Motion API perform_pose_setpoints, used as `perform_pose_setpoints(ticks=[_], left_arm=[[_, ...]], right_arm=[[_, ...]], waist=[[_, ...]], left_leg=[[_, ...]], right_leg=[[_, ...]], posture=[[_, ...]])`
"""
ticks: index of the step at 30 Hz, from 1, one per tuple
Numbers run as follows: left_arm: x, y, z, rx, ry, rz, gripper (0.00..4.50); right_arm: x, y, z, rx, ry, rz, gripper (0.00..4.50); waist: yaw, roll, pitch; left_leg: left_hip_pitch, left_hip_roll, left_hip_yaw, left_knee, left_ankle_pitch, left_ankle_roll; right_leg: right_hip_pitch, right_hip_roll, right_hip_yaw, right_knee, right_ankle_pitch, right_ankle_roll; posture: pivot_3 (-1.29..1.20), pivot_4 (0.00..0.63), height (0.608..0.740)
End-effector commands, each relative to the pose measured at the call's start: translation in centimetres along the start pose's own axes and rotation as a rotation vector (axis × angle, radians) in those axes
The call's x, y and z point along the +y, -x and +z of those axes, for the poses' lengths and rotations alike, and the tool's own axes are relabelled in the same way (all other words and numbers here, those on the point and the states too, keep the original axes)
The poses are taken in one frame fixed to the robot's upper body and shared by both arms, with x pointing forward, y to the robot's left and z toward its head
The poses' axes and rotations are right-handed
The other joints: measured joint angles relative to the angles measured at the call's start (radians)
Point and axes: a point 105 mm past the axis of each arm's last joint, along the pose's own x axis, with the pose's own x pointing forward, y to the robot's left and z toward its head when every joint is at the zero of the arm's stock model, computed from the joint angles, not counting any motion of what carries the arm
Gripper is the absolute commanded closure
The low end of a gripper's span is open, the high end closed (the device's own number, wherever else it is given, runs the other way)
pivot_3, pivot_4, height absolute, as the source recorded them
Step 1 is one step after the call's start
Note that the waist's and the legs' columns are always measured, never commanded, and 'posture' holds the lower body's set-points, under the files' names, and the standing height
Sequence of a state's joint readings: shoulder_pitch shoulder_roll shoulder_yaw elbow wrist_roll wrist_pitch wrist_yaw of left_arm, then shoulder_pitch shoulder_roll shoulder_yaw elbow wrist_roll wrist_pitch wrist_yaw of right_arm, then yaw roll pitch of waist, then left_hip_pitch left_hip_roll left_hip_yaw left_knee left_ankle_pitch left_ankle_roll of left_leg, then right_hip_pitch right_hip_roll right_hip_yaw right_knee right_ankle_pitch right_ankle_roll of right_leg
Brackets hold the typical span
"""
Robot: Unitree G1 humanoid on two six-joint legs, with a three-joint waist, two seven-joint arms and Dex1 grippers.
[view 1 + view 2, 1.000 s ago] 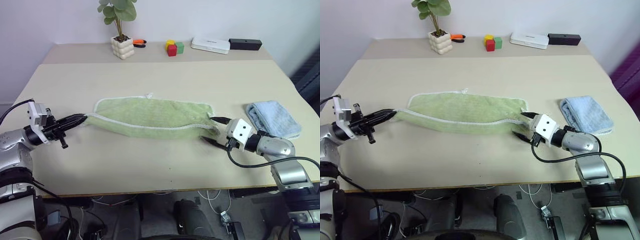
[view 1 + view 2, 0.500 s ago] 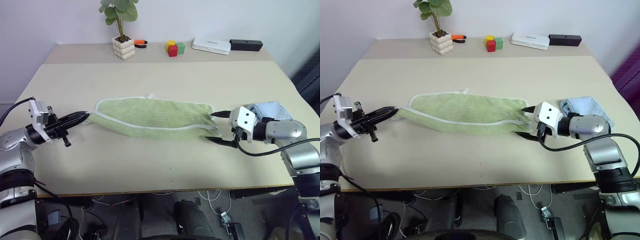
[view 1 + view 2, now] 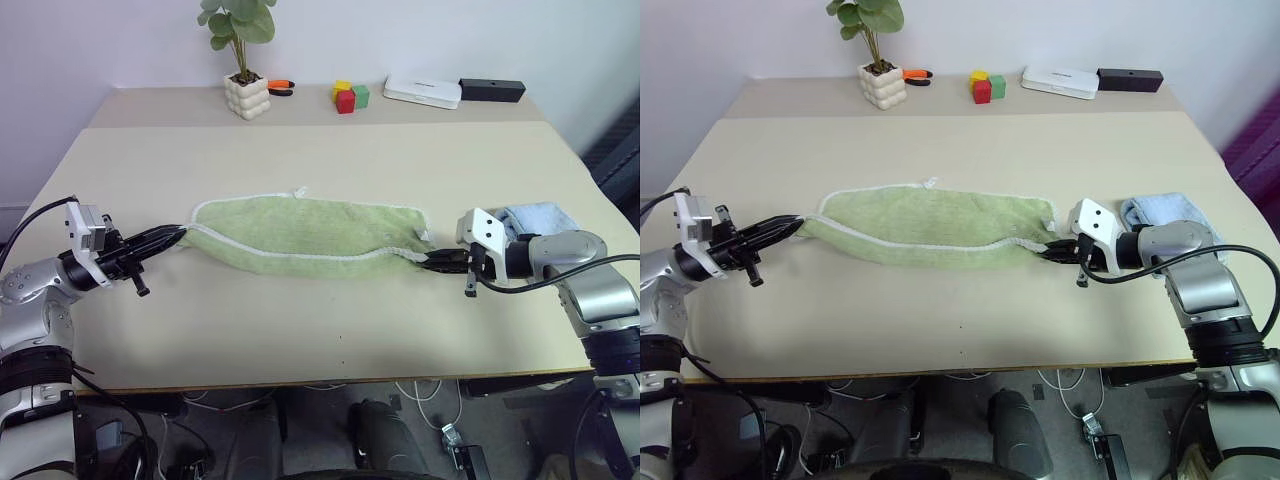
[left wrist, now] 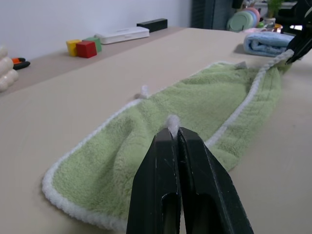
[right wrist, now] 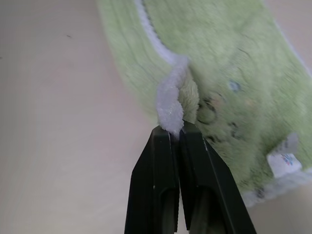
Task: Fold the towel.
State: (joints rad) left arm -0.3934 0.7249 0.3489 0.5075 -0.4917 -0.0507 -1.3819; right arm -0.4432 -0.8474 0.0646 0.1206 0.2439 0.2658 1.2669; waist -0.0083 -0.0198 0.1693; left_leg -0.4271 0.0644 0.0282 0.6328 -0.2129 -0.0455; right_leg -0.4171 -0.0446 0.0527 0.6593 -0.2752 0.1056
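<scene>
Left gripper [image 4: 173, 132]: fingers pressed together, pinching a tuft of whitish edging at one end corner of the towel [image 3: 305, 233]. Gripper lies low and roughly level over the table [image 3: 300, 330], pointing along the towel's length.

Right gripper [image 5: 175, 130]: fingers likewise closed tight, clamped on the white-edged corner at the opposite end; a small dark embroidered mark [image 5: 214, 114] and a white label [image 5: 284, 155] sit on the cloth just past the fingertips.

Towel: light green terry, stretched lengthwise between the two grippers, doubled into a long narrow band, its middle resting on the table, both ends drawn into points at the fingers. A small white loop [image 3: 298, 190] sticks up from the edge away from the grippers.

Just behind the right gripper, beside its wrist: folded light blue towel [image 3: 540, 216], apart from the green one.

Well beyond both grippers, along the back of the table: potted plant [image 3: 243, 60] in a white knobbly pot, an orange-handled tool [image 3: 280, 86] beside it, coloured blocks [image 3: 349, 96] in yellow, red and green, a flat white box [image 3: 422, 91], a black box [image 3: 491, 89].
</scene>
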Motion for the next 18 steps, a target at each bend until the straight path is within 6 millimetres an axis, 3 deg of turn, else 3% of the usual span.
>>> perform_pose_setpoints(ticks=[1, 3, 6, 10, 13, 16, 18], left_arm=[[0.5, 0.4, 1.2, -0.022, -0.034, 0.018, 4.5], [0.7, 0.5, 1.2, -0.017, -0.036, 0.025, 4.5], [1.5, 0.0, 1.4, -0.015, -0.07, 0.054, 4.5], [2.2, -0.4, 1.7, -0.024, -0.097, 0.051, 4.5], [3.7, -0.8, 2.5, -0.03, -0.16, 0.104, 4.5], [5.8, -2.2, 3.8, -0.041, -0.206, 0.181, 4.5], [7.6, -3.6, 6.0, -0.104, -0.238, 0.269, 4.5]], right_arm=[[0.0, 1.6, 0.5, 0.004, 0.056, 0.002, 4.44], [-0.5, 1.8, 0.5, 0.006, 0.051, -0.021, 4.44], [-3.0, 2.0, 0.8, 0.007, 0.117, -0.147, 4.44], [-3.6, 1.9, 0.4, 0.035, 0.193, -0.173, 4.44], [-4.9, 1.7, 1.3, -0.019, 0.177, -0.236, 4.44], [-7.7, 1.3, 3.0, -0.054, 0.222, -0.372, 4.44], [-10.3, 1.4, 4.4, -0.057, 0.257, -0.495, 4.44]], waist=[[0.0, 0.0, 0.0], [-0.003, 0.0, 0.0], [-0.005, 0.0, 0.0], [-0.002, 0.0, 0.0], [-0.004, 0.0, 0.0], [-0.005, 0.0, 0.0], [-0.004, 0.0, 0.0]], left_leg=[[0.0, 0.0, 0.0, 0.0, 0.0, 0.0], [0.0, 0.0, 0.0, 0.0, 0.0, 0.0], [0.001, 0.0, 0.0, 0.0, 0.0, 0.0], [0.001, 0.0, 0.0, -0.001, 0.0, 0.0], [0.0, 0.0, 0.0, -0.001, 0.0, 0.0], [0.001, 0.0, 0.0, 0.0, 0.0, 0.0], [0.0, 0.0, 0.0, 0.0, 0.0, -0.001]], right_leg=[[0.0, 0.0, 0.0, 0.0, 0.0, 0.0], [0.0, 0.0, 0.0, 0.0, 0.0, 0.0], [0.0, 0.0, 0.0, 0.0, 0.0, 0.0], [0.0, 0.001, 0.0, 0.0, 0.0, 0.0], [0.0, 0.001, 0.0, 0.0, 0.0, 0.0], [0.0, 0.001, 0.0, 0.0, 0.0, 0.0], [-0.001, 0.001, 0.0, 0.001, 0.0, 0.0]], posture=[[0.0, 0.15, 0.74], [0.0, 0.15, 0.74], [0.0, 0.15, 0.74], [0.0, 0.15, 0.74], [0.0, 0.15, 0.74], [0.0, 0.15, 0.74], [0.0, 0.15, 0.74]])
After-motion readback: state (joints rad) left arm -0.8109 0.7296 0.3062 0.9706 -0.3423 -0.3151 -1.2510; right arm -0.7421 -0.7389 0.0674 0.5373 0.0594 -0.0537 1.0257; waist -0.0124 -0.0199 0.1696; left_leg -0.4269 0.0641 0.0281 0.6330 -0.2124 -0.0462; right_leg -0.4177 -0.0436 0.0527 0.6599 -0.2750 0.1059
